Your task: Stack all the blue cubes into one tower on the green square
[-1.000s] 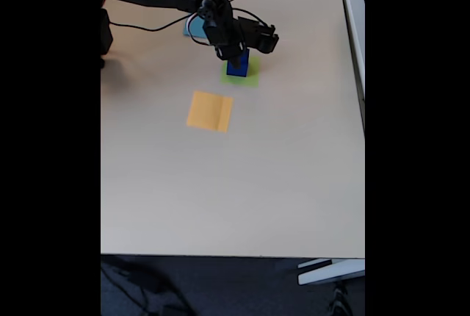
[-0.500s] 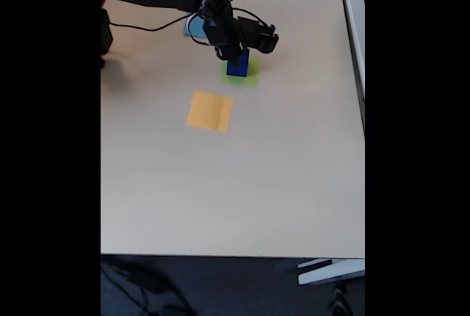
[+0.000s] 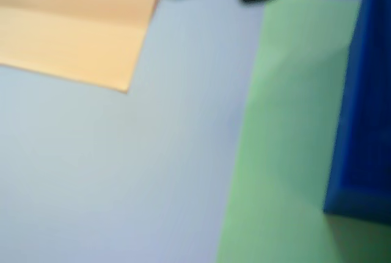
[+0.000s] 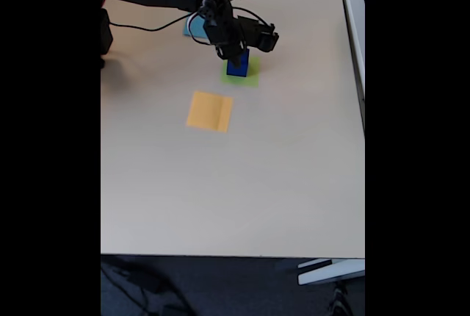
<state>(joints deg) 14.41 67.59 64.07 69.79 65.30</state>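
Fixed view: gripper sat atop the tower on the green square, upper centre; its jaw state could not be told.

We see a pale beige table carrying three flat paper squares, and we take the green square as our landmark. In the fixed view the orange-yellow square lies below and to the left of it, apart from it with bare tabletop between. A light-blue square lies above and to the left of it, partly covered by the arm. A dark-blue tower stands on the green square. In the wrist view the green square shows again with the blue tower on its right part, and the orange-yellow square lies to its upper left, a crease running across it.
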